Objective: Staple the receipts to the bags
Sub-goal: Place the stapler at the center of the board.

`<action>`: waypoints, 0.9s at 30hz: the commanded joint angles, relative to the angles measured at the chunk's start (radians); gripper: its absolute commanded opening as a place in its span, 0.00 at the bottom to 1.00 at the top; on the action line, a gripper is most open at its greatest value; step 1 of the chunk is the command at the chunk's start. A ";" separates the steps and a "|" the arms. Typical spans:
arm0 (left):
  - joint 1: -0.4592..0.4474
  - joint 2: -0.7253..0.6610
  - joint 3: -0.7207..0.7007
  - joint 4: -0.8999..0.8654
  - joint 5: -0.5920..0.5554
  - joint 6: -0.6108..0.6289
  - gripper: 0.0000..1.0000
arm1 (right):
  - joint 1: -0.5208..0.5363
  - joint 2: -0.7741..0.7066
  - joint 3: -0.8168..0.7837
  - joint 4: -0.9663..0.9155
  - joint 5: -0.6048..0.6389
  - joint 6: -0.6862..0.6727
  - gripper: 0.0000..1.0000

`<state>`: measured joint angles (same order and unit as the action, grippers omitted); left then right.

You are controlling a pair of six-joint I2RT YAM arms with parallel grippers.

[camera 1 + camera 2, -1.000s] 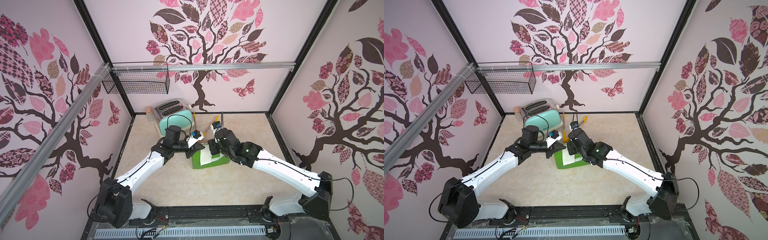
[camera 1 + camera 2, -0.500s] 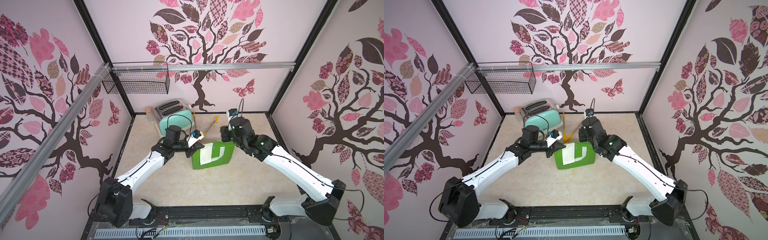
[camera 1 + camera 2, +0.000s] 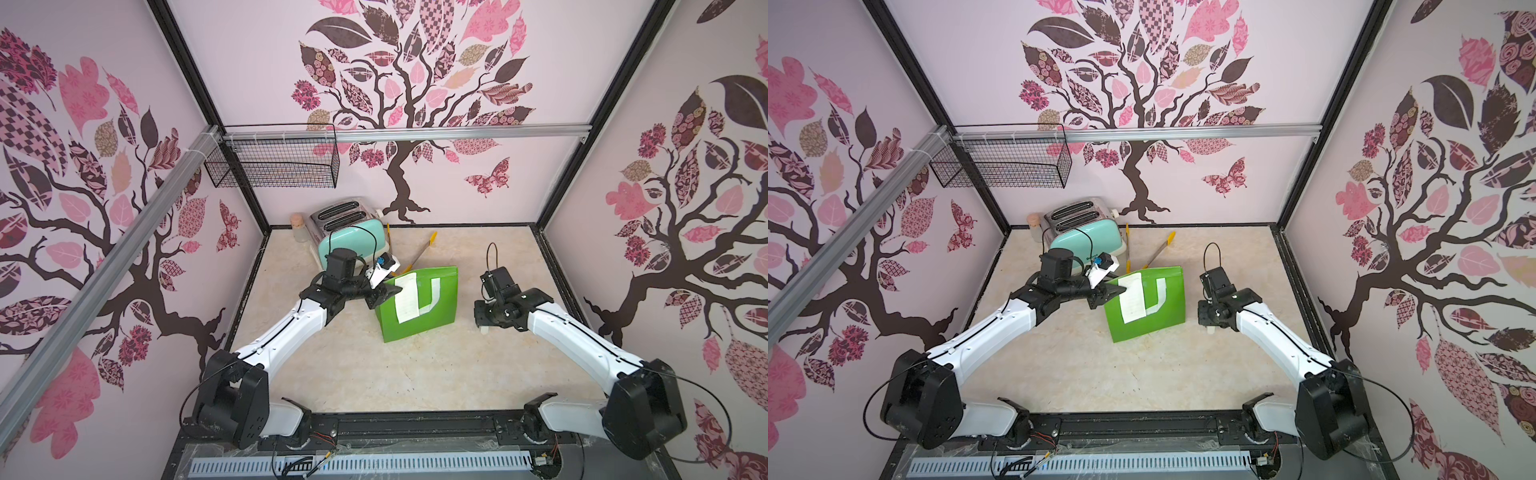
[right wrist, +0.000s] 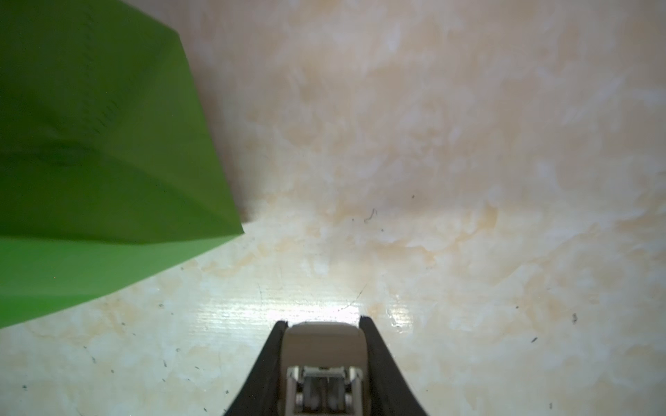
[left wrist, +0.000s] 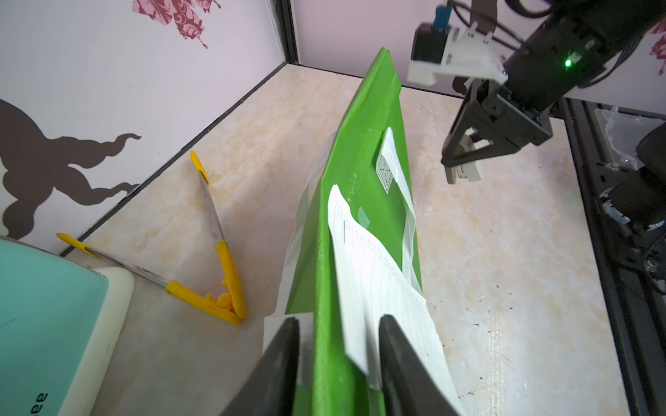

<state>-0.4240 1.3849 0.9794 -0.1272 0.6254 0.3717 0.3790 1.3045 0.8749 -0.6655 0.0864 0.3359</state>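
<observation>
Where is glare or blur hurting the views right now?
Right wrist view: bag dim and soft, bright glare on the table ahead of the stapler. Left wrist view: receipt sharp, close fingers blurred. Both top views: sharp, evenly lit.

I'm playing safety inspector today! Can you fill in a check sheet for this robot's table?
Surface: marbled beige tabletop, small dark specks.
Job's things: green bag tilted up, receipt against its face; beige stapler.
Clutter: mint-green toaster, yellow-tipped tongs, small jar.
Grippers: left gripper open, straddling the bag's edge and receipt; right gripper shut on stapler, apart from bag.
Cables: black cable loop over right wrist.
Surroundings: wire basket on rail; tree-print walls.
</observation>
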 commanded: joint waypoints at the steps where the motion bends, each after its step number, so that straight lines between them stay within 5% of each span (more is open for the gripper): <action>1: 0.007 -0.060 -0.030 0.059 -0.021 -0.048 0.57 | 0.000 0.067 -0.008 0.009 -0.045 -0.015 0.23; 12: 0.047 -0.256 -0.042 0.065 -0.143 -0.194 0.63 | -0.001 0.381 0.108 -0.056 -0.078 -0.068 0.31; 16: 0.047 -0.314 -0.069 0.061 -0.189 -0.212 0.64 | -0.003 0.413 0.134 -0.065 -0.061 -0.066 0.49; 18: 0.047 -0.338 -0.082 0.061 -0.215 -0.220 0.65 | -0.002 0.397 0.132 -0.056 -0.048 -0.056 0.60; 23: 0.050 -0.368 -0.089 0.039 -0.296 -0.254 0.66 | -0.003 0.272 0.124 -0.015 0.001 -0.032 0.70; 27: 0.051 -0.379 -0.102 0.014 -0.460 -0.345 0.67 | -0.004 0.080 0.085 0.090 0.078 -0.034 0.84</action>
<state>-0.3794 1.0218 0.9043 -0.0917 0.3069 0.1013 0.3771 1.5238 0.9680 -0.6430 0.0830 0.2874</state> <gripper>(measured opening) 0.665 0.810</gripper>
